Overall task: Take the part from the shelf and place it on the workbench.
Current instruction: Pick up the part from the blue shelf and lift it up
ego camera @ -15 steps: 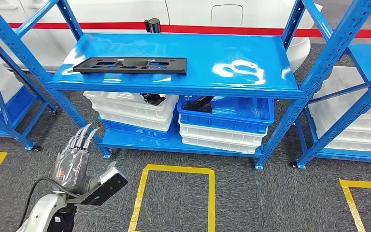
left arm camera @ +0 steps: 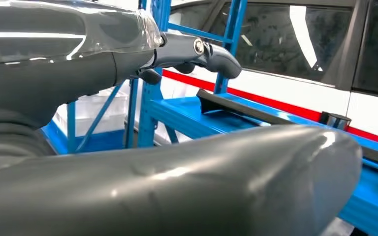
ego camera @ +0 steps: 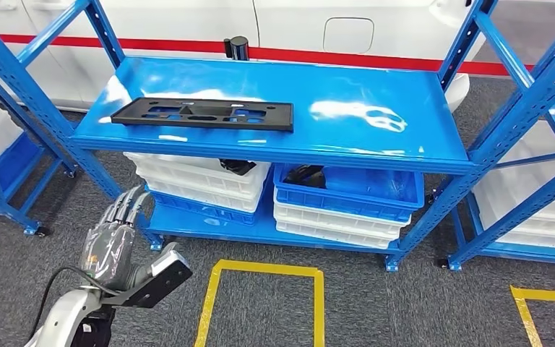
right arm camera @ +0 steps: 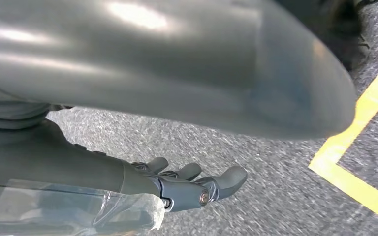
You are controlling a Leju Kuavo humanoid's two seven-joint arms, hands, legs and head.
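The part (ego camera: 204, 113) is a long flat black plate with cut-outs, lying on the left half of the blue top shelf (ego camera: 347, 137). My left hand (ego camera: 112, 238) is raised below and in front of the shelf's left end, fingers straight and apart, holding nothing. In the left wrist view the same hand (left arm camera: 177, 162) is close up, and the black part (left arm camera: 241, 109) lies on the shelf beyond its fingers (left arm camera: 202, 51). My right hand (right arm camera: 177, 187) hangs over the grey floor, fingers extended and empty.
Under the top shelf stand stacked white bins (ego camera: 202, 181) and a blue bin (ego camera: 350, 189) on the lower shelf. Blue shelf posts (ego camera: 32, 94) rise on both sides, with more racks left and right. Yellow floor lines (ego camera: 260, 278) mark a box. A white car (ego camera: 188, 22) stands behind.
The whole picture has shifted: the camera has moved a little closer to the shelf and to the left. My left hand stays raised and empty.
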